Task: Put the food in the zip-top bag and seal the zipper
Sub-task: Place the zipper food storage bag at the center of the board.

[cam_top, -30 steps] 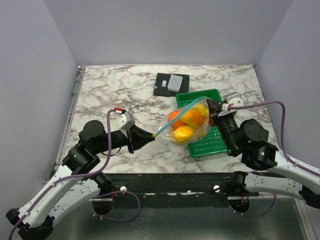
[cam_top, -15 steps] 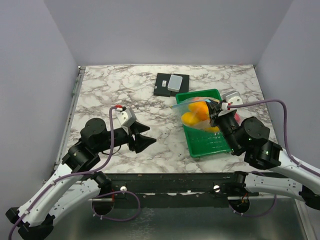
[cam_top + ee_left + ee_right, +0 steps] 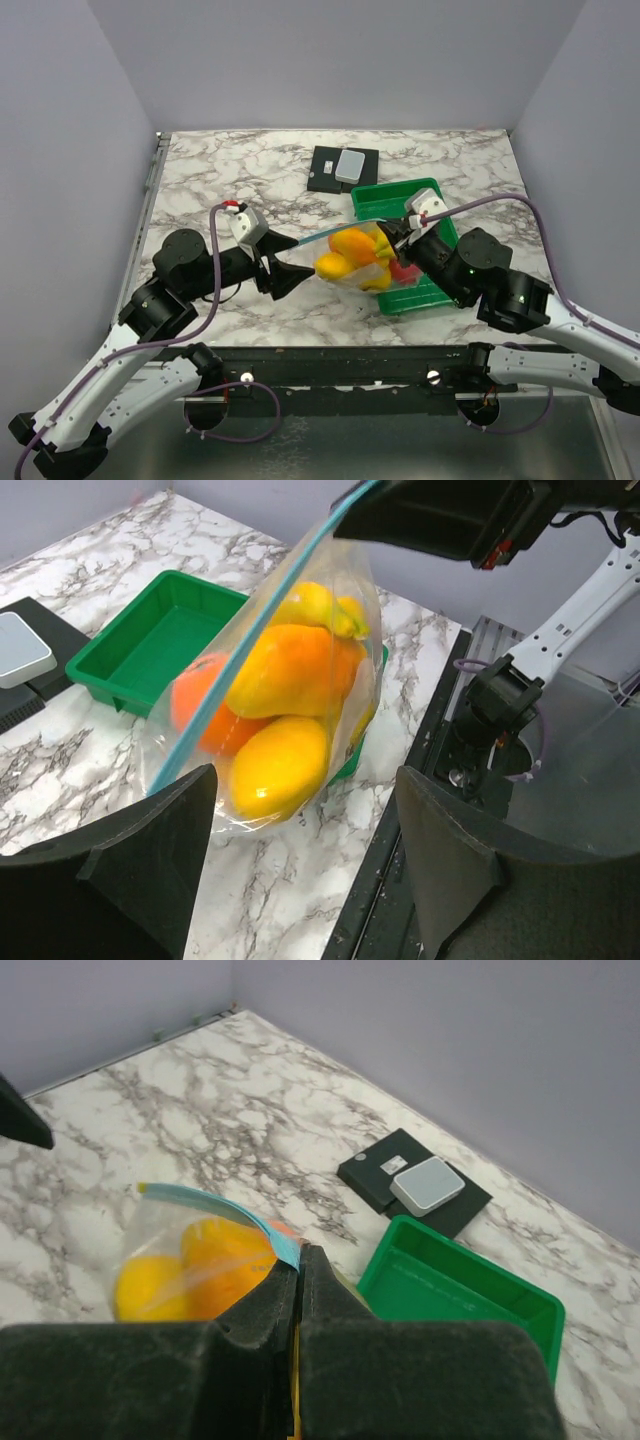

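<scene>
Standing wide apart on the left, the fingers of the left gripper (image 3: 298, 262) hold nothing. They point straight at the near end of the pouch, high over the marble table (image 3: 220, 180). My guess is that they are lined up to take the free end of the mouth. Farther back, a black pad (image 3: 325, 170) with a small grey box (image 3: 350, 165) on it lies out of the way.

In the middle hangs the zip-top bag (image 3: 355, 262), lifted off the table just beside the tray's near corner. The food (image 3: 290, 670) sags in its belly: orange and yellow pieces, with the banana on top. A spot of red shows at the bag's right, but I cannot tell whether it sits inside. The zipper (image 3: 255, 645) runs as one taut blue line slanting up toward the right. Stretched like that, the mouth lies flat, though I cannot say whether it is pressed closed along its length.

At the upper end, the right gripper (image 3: 298, 1260) is clamped tight on the corner of the blue strip, carrying the whole load. That presumably gives the other arm a straight edge to work along. Behind and to the right sits the green tray (image 3: 395, 186).
</scene>
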